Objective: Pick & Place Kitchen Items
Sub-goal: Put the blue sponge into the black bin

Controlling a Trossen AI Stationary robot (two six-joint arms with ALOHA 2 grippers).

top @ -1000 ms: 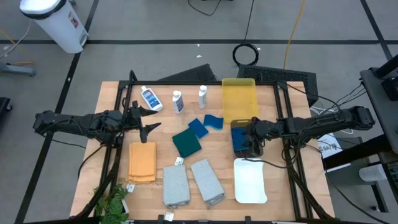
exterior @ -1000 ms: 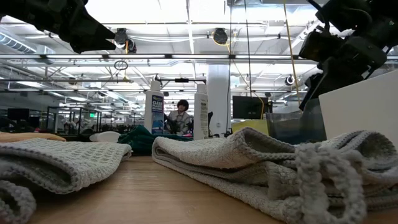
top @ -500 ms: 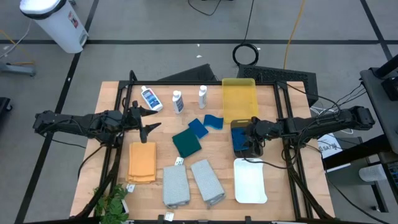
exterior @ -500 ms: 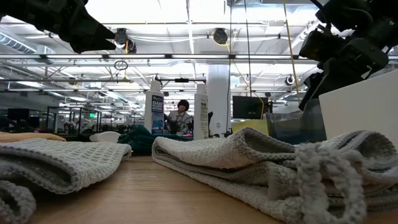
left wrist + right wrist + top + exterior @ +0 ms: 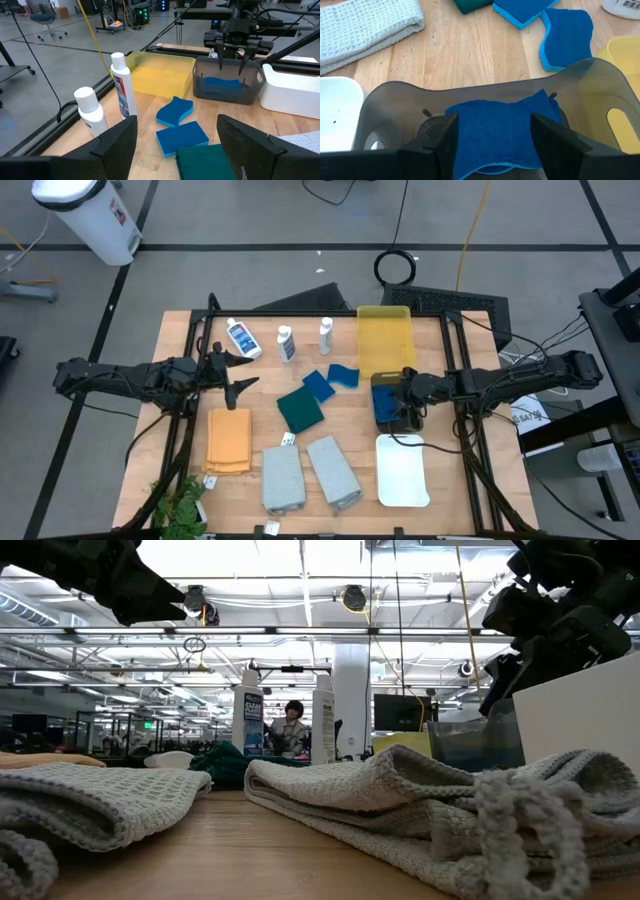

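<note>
A wavy-edged blue sponge (image 5: 502,131) is shown lying flat inside the translucent dark grey tray (image 5: 592,82), its long axis running along the tray's length, with the right gripper (image 5: 400,402) poised just above it, fingers spread to either side and nothing pinched. Two further soft blue sponges (image 5: 330,379), one wavy and one rectangular, are seen on the wooden table (image 5: 180,340) between the smooth yellow tray (image 5: 384,332) and the dark green cloth (image 5: 299,410). The left gripper (image 5: 236,370) is held over the table near the white bottles (image 5: 285,343), fingers spread and empty.
</note>
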